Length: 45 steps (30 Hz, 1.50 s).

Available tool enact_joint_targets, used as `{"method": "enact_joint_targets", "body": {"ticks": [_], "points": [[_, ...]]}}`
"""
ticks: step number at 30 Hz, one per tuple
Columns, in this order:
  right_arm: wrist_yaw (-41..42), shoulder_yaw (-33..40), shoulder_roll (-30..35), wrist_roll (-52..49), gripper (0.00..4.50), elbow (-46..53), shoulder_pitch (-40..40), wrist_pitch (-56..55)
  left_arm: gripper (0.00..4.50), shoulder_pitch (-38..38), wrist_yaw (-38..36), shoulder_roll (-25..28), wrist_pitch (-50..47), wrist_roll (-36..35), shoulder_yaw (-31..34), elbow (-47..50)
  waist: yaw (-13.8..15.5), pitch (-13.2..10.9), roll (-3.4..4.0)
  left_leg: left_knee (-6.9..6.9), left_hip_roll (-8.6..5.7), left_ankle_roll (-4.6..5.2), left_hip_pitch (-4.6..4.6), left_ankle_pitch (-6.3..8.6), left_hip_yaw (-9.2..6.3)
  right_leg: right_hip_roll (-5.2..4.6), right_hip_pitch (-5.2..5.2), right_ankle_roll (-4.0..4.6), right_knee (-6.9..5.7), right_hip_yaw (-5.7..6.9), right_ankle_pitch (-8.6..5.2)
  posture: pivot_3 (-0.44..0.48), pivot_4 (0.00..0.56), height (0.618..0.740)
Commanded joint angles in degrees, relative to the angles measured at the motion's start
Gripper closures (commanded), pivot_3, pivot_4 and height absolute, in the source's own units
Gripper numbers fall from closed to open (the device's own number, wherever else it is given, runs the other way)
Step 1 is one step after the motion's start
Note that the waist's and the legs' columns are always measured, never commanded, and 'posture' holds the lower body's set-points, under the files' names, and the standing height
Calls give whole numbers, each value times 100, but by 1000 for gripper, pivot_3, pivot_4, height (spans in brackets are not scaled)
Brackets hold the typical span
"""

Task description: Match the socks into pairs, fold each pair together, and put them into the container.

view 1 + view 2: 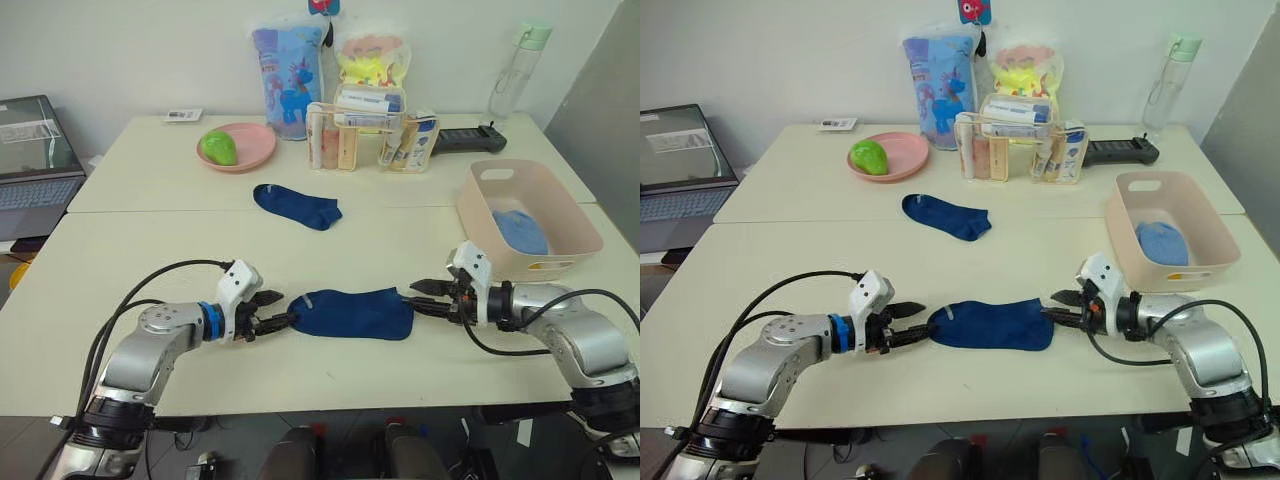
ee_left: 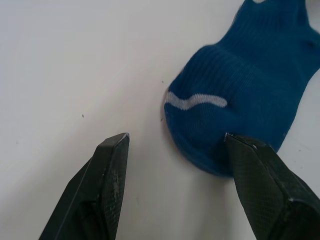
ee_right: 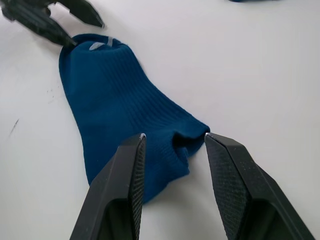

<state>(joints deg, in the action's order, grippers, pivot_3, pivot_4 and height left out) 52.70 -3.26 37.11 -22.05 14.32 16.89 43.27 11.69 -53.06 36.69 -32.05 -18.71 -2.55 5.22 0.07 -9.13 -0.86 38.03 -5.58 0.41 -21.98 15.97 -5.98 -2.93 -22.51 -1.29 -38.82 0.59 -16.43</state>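
A dark navy sock (image 1: 355,313) lies flat near the table's front edge, between my two grippers. My left gripper (image 1: 288,308) is open at the sock's toe end, one fingertip (image 2: 240,150) touching its edge. My right gripper (image 1: 412,295) is open at the cuff end (image 3: 187,140), its fingers either side of the cuff. A second navy sock (image 1: 297,205) lies farther back at mid-table. The pale pink container (image 1: 478,212) stands at the right with a light blue sock bundle (image 1: 520,232) inside.
At the back stand a pink plate (image 1: 255,150) with a green item, a clear organiser (image 1: 370,135) of toiletries, two bags, a bottle (image 1: 518,70) and a black device (image 1: 465,140). A laptop (image 1: 35,165) sits off the left edge.
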Motion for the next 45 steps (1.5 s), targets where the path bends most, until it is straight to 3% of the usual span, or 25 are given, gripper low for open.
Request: {"method": "enact_joint_targets", "body": {"ticks": [1,5,8,13,16,23,28,38,45], "points": [[-116,-7,55,-9,2484,190,13,-7,1358,-46,156,-45,125,128,-88,193,0,0,0,0,0,-2,0,-1,0,0,0,0,3,0,0,0,150,740],[-112,-364,157,381,2484,-73,-16,-353,1358,-97,275,-122,188,206,-153,157,1,1,1,0,0,-11,1,-7,0,0,4,0,6,1,0,0,150,740],[-27,-388,188,336,2854,-77,-20,-346,1915,-165,270,-81,128,131,-68,250,0,1,1,0,0,-11,2,-7,0,0,6,0,6,1,0,0,150,740],[2,-354,255,246,4450,-56,-75,-216,3483,-340,214,-26,-47,-66,74,441,-1,1,1,-2,0,-11,2,-6,1,0,6,0,10,1,0,0,150,740],[8,-314,266,137,4500,-17,-95,-125,4466,-425,237,-33,-189,-165,161,579,-1,1,1,-2,0,-10,2,-6,0,0,7,0,10,1,0,0,150,740],[55,-175,386,-389,4500,528,-318,522,4466,-1091,393,-34,-1033,-888,460,1544,0,0,1,-5,2,2,1,1,-1,0,7,0,16,0,0,0,150,740],[20,-335,538,-228,4500,538,-443,271,4466,-1440,684,-66,-1107,-928,524,1864,23,0,1,-4,1,12,4,7,-3,0,14,0,19,4,0,0,150,740],[207,-288,710,-272,4500,299,-114,304,4466,-1216,883,-46,-723,-657,418,1589,42,0,1,-4,1,10,4,6,-2,0,14,0,20,4,0,0,150,740],[607,-112,970,-1338,4500,870,-175,1353,4466,-1206,722,37,-645,-640,273,1481,44,0,0,-7,3,13,1,8,-2,0,15,0,30,4,0,0,150,740]]}}
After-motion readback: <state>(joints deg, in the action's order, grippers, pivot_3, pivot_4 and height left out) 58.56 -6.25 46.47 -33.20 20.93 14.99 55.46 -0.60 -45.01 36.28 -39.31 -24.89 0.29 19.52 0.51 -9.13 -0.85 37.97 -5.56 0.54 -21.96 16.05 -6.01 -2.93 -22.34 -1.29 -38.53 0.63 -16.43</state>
